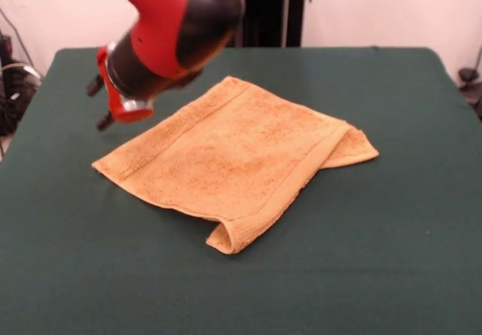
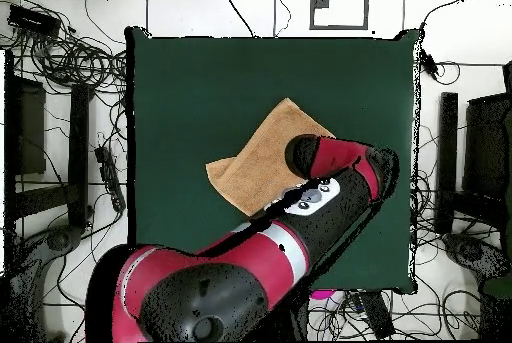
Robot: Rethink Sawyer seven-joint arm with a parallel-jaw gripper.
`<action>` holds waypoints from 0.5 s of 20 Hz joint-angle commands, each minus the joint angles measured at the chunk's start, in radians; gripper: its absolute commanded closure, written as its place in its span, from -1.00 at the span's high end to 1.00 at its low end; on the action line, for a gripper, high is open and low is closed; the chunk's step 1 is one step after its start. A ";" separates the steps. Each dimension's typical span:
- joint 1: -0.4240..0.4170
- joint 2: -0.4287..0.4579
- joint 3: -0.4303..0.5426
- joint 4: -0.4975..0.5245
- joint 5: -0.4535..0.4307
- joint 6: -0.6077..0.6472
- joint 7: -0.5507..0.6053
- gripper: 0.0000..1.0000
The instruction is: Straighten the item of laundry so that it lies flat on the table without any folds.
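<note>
One towel (image 1: 233, 154) is laid mid-counter (image 1: 392, 260), with its right side folded under and a near corner curled. End effector (image 1: 102, 105) is hung above its left-rear edge; it is open.

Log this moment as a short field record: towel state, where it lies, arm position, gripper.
towel: orange-tan, folded over on itself; a lower layer sticks out at the front view's right, a corner curls at the near edge
table: dark green; towel lies near its middle
arm: red and black, above the towel's left far corner in the front view
gripper: fingers spread apart, open
</note>
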 commanded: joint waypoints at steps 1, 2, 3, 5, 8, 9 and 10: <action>0.008 -0.114 0.269 0.125 -0.077 0.105 -0.240 1.00; 0.001 -0.132 0.303 0.135 -0.076 0.076 -0.226 1.00; -0.006 -0.150 0.336 0.145 -0.075 0.046 -0.212 1.00; -0.008 -0.177 0.378 0.161 -0.074 -0.024 -0.167 1.00; -0.010 -0.225 0.421 0.173 -0.080 -0.070 -0.132 1.00; -0.014 -0.242 0.437 0.181 -0.076 -0.102 -0.116 1.00; -0.011 -0.250 0.441 0.173 -0.079 -0.103 -0.112 1.00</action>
